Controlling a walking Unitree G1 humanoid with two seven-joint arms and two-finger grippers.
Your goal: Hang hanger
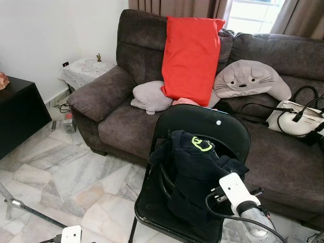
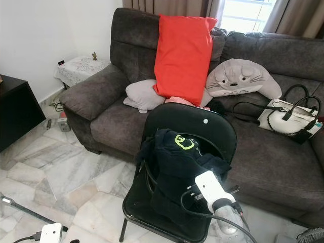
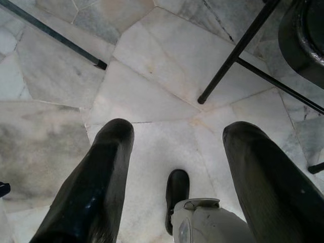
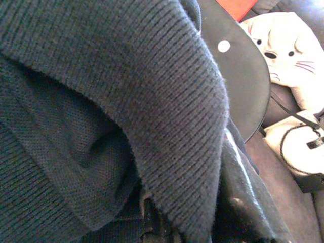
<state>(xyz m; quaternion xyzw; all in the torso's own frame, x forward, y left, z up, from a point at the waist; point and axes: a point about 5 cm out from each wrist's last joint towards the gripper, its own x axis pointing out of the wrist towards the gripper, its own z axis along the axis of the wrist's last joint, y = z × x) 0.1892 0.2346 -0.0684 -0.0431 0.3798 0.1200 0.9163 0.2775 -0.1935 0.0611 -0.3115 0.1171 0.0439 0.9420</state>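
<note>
My right gripper (image 4: 202,223) is buried in the dark sweater (image 1: 195,172) piled on the black chair (image 1: 202,121), w/ knit fabric draped right over my fingers, so I can't tell if the jaws are apart or closed on anything. My left gripper (image 3: 174,167) hangs low beside the chair, jaws spread wide apart w/ nothing between them, just the marble floor (image 3: 152,96) and a chair leg (image 3: 233,61) beyond the tips. As for the hanger, I can't make one out; if it's here it's prob. under or inside the sweater, right where my right fingers are. To do this step well, imo: feel for something rigid, not just knit, before closing; lift slowly so the sweater doesn't slide off the seat edge; keep the wrist cable (image 1: 238,217) clear of the fabric. The sofa (image 1: 126,116) sits just behind the chair, so there's little room to swing back. Left side can come up to steady things if the cloth sags.
</note>
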